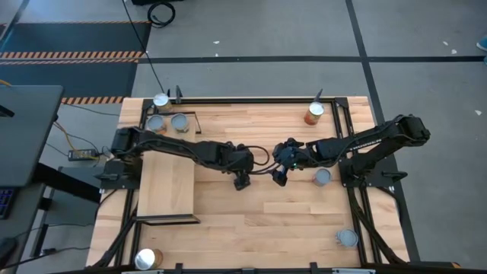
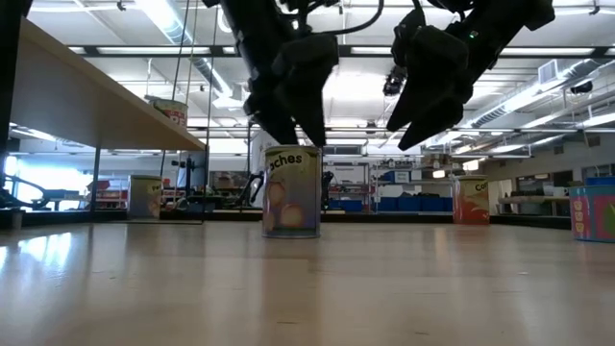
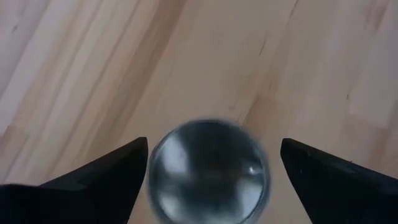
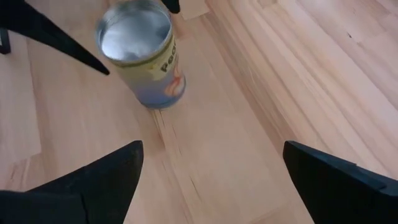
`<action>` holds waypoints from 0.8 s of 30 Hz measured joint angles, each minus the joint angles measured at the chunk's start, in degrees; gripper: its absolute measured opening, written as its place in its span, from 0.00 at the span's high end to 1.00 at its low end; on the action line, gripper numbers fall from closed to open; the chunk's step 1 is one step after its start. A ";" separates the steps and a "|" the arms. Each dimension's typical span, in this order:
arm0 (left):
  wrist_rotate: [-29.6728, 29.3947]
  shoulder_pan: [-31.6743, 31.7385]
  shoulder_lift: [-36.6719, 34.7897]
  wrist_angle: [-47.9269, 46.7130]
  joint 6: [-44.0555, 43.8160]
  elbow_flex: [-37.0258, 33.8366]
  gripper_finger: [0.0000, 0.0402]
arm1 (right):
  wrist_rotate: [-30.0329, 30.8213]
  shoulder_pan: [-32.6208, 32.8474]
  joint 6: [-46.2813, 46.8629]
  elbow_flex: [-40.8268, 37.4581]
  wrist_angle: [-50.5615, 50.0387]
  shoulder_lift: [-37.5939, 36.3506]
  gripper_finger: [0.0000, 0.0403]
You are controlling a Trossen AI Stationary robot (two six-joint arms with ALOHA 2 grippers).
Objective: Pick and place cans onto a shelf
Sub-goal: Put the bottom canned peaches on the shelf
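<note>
Left hand over the can, fingers spread.
The left hand [image 3: 208,180] hangs wide above a peach can [image 2: 291,190] standing mid-worktop [image 1: 289,221]; the right hand [image 4: 211,180] waits beside it, spread too. Rigid, smooth, probably weighty: best pinched across its round sides.

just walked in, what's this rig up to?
It is putting cans onto the shelf. Nothing is held now. The left gripper hangs open above a can mid-table, fingers either side of its top, not touching. The right gripper hovers open beside it. Two cans sit at the shelf's far end; others are scattered on the table.
</note>
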 joint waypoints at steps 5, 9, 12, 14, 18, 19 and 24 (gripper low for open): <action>0.37 -0.02 0.85 0.04 -0.41 0.05 0.07 | -0.04 0.00 0.02 -0.02 -0.31 0.00 0.02; 2.01 0.33 1.90 -0.15 -2.20 0.07 0.07 | -0.04 0.00 0.02 -0.02 -0.55 0.00 0.02; 3.78 0.94 1.92 -1.12 -3.64 -0.08 0.07 | -0.04 0.00 0.04 -0.02 -0.60 0.00 0.02; 3.76 1.24 1.86 -1.94 -4.17 -0.02 0.08 | -0.05 0.00 0.04 -0.02 -0.62 0.00 0.02; 4.03 1.38 2.03 -3.43 -4.04 -0.02 0.14 | -0.06 0.00 0.04 -0.02 -0.62 0.00 0.02; 4.19 1.38 2.19 -3.39 -4.03 0.00 0.16 | -0.06 -0.02 0.04 -0.02 -0.62 0.00 0.02; 4.60 1.37 2.24 -2.61 -1.62 0.00 0.21 | -0.06 -0.01 -0.02 -0.02 -0.77 0.00 0.02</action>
